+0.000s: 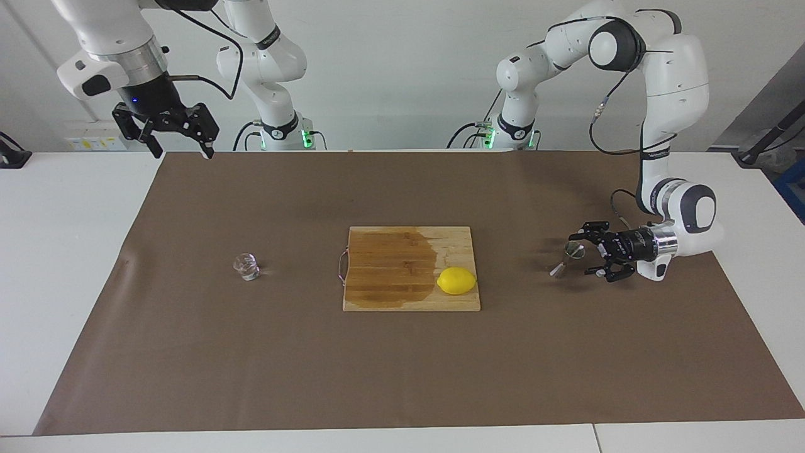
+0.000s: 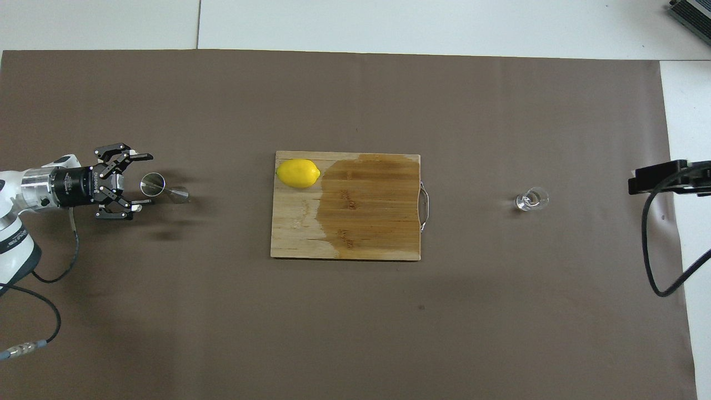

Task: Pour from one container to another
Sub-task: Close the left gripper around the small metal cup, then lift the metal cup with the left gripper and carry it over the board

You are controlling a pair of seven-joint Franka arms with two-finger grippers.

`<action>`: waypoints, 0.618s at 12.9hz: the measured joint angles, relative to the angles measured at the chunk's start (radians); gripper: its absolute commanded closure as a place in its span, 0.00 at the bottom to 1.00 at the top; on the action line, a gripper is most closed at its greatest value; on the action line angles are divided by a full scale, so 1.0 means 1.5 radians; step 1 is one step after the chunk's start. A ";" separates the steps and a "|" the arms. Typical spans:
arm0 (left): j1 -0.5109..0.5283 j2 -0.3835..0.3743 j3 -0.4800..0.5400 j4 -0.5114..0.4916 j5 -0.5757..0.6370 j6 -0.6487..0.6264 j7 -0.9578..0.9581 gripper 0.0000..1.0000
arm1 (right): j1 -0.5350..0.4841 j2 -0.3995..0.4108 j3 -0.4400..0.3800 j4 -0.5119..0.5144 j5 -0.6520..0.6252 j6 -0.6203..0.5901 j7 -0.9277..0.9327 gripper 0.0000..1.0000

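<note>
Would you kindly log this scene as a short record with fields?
jigger: upright on the brown mat, toward the left arm's end
left pincer: open, level with the jigger, fingers either side of its upper cone
glass cup: on the mat, toward the right arm's end
right pincer: open, raised, waiting
lemon: on the cutting board

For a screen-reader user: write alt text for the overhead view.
The left pincer, open, reaches sideways toward a small metal jigger on brown paper. Midtable, a lemon sits on a partly wet cutting board; a glass cup stands toward the right arm's end.
</note>
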 measured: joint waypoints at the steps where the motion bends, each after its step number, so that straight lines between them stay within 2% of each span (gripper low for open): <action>1: 0.000 0.003 0.000 -0.001 0.000 0.000 0.000 0.00 | 0.000 0.000 0.000 0.000 0.000 0.000 0.000 0.00; 8: 0.000 0.016 -0.003 -0.013 0.001 0.000 0.000 0.00 | 0.000 0.000 0.000 0.000 0.000 0.000 0.000 0.00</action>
